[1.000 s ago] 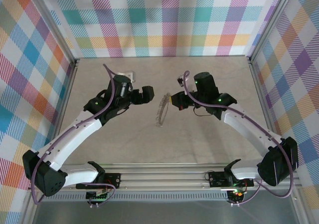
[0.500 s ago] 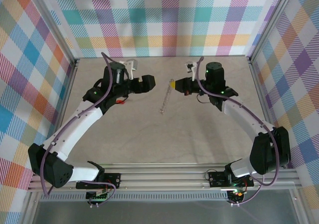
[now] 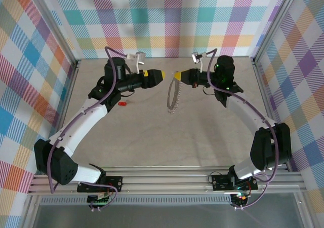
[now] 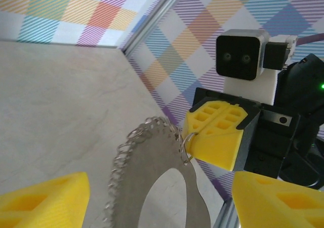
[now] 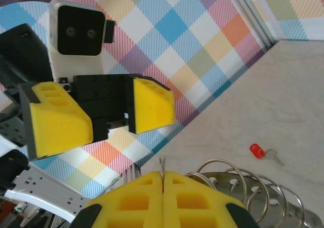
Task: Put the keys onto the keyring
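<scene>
Top external view: walls [image 3: 167, 20] of pastel checked cloth close in three sides of a pale beige, stone-patterned table [image 3: 202, 137], and aluminium rails [image 3: 167, 176] run along its near edge.

Both white-and-black arms reach toward the far edge, their yellow-tipped ends facing each other over the middle of the table. The left gripper [image 3: 154, 76] has its fingers spread apart and holds nothing. The left wrist view shows one yellow pad [image 4: 45, 202] low on each side with the ring between them.

The right gripper [image 3: 178, 76] has its pads pressed together, clamped on a small wire ring at the top of the keyring [image 3: 173, 97], a flat silver metal loop edged with small wire rings. The keyring hangs from that grip with its long axis running from the gripper toward the near edge. I cannot tell whether its low end touches the table.

The key [image 3: 122, 104], tiny, silver-bladed, with a bright red plastic head, lies flat on the table's left half, well apart from the keyring. In the right wrist view its head sits left and its blade points lower right.
</scene>
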You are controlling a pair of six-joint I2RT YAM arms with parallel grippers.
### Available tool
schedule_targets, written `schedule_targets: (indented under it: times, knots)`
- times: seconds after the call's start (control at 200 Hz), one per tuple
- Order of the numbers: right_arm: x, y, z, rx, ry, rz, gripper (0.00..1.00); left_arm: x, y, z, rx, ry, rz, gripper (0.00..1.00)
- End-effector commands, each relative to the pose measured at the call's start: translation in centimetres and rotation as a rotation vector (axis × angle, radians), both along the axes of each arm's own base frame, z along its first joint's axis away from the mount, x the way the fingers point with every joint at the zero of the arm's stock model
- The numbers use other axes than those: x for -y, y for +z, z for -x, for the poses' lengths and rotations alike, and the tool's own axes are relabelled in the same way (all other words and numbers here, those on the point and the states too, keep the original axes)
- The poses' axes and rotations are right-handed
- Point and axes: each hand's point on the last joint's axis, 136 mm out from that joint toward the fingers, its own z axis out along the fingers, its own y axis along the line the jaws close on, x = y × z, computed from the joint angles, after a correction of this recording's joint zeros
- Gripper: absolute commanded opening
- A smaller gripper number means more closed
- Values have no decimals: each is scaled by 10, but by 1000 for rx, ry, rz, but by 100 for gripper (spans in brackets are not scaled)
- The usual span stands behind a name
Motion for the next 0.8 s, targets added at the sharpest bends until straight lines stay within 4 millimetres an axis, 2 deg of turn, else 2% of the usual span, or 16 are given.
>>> schedule_targets:
  times: [0.0,0.235,0.445,0.795]
  knots:
    - [1,34,11,99,52,-53,0,6,31,5,85,-70,82,70]
    - [3,39,9,82,25,-94,0,16,38,15,110,-141,111,53]
    - [2,44,5,63,29,-142,0,22,35,18,108,-156,106,50]
    - [-1,43,9,48,34,-157,0,29,43,22,124,-178,118,39]
